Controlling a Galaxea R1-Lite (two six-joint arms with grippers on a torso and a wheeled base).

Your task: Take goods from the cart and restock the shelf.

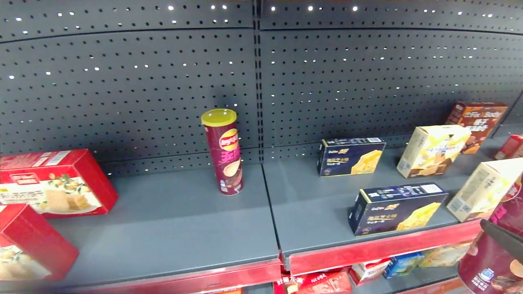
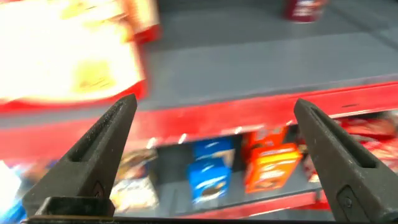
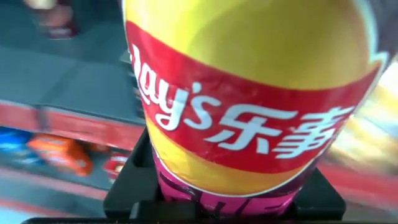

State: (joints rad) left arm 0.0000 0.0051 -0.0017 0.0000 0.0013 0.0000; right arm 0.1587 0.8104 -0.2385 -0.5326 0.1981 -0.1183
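A maroon chip can with a yellow lid stands upright at the back of the grey shelf, near its middle. At the lower right, in front of the shelf's red edge, my right gripper is shut on a second maroon chip can; its yellow and red label sits close in the right wrist view. My left gripper hangs open with nothing between its fingers, facing the shelf's red front edge. The standing can's base and a red box lie beyond it.
Two red cracker boxes fill the shelf's left end. Blue boxes, yellow boxes and a brown box occupy the right bay. Bare shelf surrounds the standing can. Packed goods sit on the lower shelf.
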